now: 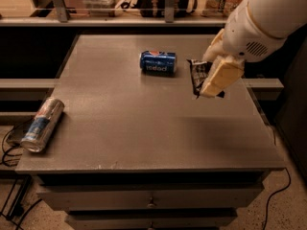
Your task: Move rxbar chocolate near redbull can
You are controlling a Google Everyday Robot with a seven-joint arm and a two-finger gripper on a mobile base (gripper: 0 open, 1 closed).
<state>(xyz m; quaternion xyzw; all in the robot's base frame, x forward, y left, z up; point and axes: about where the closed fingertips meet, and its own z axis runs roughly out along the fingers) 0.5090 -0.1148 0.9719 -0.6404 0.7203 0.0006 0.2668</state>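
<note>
My gripper (pixel 207 83) is shut on the rxbar chocolate (pixel 197 75), a black-wrapped bar with white lettering, and holds it lifted above the right half of the grey table (pixel 144 128). Cream fingers (pixel 219 76) cover most of the bar. The redbull can (pixel 42 124), slim, silver and blue, lies on its side at the table's left edge, far from the gripper.
A shorter blue Pepsi can (pixel 158 62) lies on its side at the table's middle back, just left of the held bar. A shelf with clutter runs behind the table. Cables lie on the floor at the left (pixel 12 143).
</note>
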